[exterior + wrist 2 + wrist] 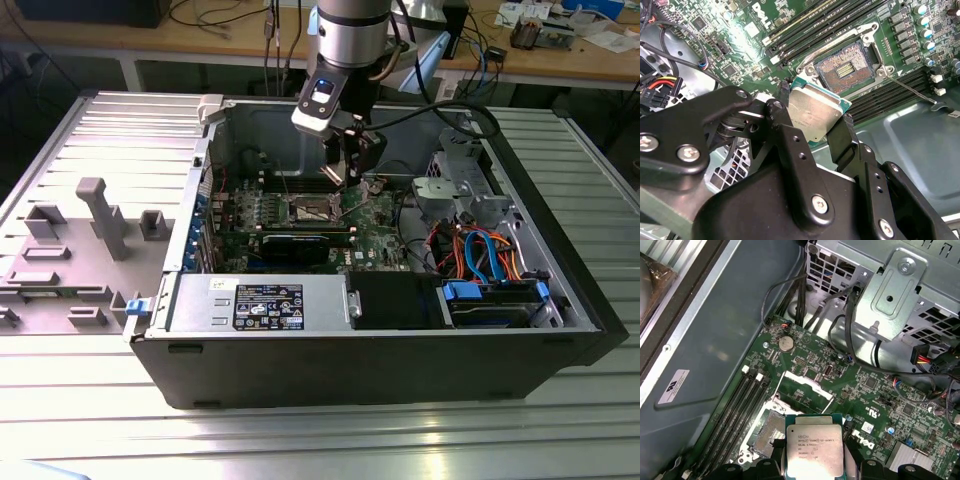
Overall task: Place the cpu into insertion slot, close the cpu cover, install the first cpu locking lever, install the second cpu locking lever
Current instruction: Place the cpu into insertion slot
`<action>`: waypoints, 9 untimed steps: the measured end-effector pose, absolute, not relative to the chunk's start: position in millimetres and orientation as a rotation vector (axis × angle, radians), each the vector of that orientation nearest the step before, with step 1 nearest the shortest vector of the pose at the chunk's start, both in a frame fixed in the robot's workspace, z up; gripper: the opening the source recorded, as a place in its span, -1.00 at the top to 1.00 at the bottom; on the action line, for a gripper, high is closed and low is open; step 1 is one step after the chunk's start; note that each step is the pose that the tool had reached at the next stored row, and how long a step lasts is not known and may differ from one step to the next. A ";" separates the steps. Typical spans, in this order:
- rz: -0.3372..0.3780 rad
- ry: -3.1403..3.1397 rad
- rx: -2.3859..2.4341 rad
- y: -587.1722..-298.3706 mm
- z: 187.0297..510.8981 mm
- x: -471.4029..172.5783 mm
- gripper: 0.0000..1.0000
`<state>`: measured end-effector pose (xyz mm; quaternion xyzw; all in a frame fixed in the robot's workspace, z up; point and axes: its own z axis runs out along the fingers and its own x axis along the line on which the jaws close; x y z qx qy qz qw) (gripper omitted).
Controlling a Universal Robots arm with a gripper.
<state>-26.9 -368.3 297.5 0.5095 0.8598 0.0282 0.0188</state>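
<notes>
second wrist view: gripper (814, 116) clamped on the cpu (816, 107) edges, chip unseated near the open insertion slot (845, 67); tilt or offset going down could jam it or damage the slot.

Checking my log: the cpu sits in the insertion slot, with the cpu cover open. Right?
No. The cpu is not in the insertion slot; the gripper holds it clear of the slot, as the second wrist view shows. The cpu cover is open.
</notes>
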 end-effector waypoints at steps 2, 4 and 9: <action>0.087 2.666 1.587 -368.3 297.4 -26.9 -0.09; 0.087 2.662 1.593 -368.3 297.3 -27.0 -0.09; 0.086 2.652 1.609 -368.3 297.0 -26.9 -0.09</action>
